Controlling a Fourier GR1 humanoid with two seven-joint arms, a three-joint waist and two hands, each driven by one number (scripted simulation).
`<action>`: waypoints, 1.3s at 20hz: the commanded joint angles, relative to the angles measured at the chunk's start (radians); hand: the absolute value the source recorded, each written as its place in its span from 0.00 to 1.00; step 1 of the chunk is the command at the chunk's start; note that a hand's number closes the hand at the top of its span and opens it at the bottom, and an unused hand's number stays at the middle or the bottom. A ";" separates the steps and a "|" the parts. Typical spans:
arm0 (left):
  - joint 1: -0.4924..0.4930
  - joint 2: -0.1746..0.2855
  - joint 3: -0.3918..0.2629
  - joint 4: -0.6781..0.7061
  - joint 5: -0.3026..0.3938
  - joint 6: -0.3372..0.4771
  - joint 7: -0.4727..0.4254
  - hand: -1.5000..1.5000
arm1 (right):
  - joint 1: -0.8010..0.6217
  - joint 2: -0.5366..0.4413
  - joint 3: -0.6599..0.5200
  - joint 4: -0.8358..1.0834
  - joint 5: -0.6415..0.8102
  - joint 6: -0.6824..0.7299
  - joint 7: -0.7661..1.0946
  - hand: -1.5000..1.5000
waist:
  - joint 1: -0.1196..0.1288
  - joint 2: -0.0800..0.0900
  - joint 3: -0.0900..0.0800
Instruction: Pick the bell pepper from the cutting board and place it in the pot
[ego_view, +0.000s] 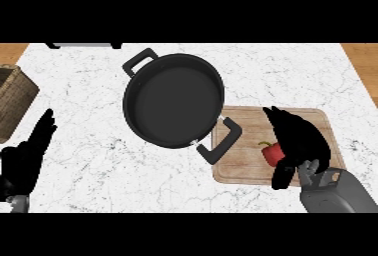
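Small red bell pepper (269, 153) w/ a green stem lies on the pale wooden cutting board (247, 167), roughly mid-board, right at the left edge of my right robot hand (301, 142). The hand covers the pepper's right side, so I only see its left half. The pepper sits between the thumb (283, 176), which points down twd the board's near edge, and the fingers, which run up and away over the board.

Right robot hand: fingers long and nearly straight, spread apart from the thumb, not wrapped round anything. It's over and vs. the pepper, but I can't tell if it's actually touching. Grey forearm comes in from the bottom right.

Left robot hand (23, 160) rests at the bottom-left edge, fingers up and relaxed, holding nothing.

Wide black round pot (173, 100), matte, shallow-looking, two loop handles, stands on the white grey-veined marble bench (96, 150), left of the board. Its near handle (225, 140) overlaps the board's left edge. Pot and pepper are apart.

Woven tan wicker basket (11, 95) at the far left edge, partly cut off.
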 joint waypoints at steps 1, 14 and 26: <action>-0.047 -0.004 0.037 0.016 -0.010 -0.019 0.042 0.50 | 0.029 -0.003 -0.016 0.033 0.040 0.034 -0.007 0.00 | -0.005 0.000 0.000; -0.029 -0.068 0.086 -0.016 -0.085 -0.069 0.049 0.50 | 0.035 0.079 -0.057 0.209 0.207 -0.036 -0.123 0.00 | -0.003 0.000 0.000; -0.016 -0.103 0.128 -0.055 -0.124 -0.114 0.074 0.50 | -0.005 0.127 -0.043 0.256 0.286 0.004 -0.219 1.00 | -0.003 0.000 0.000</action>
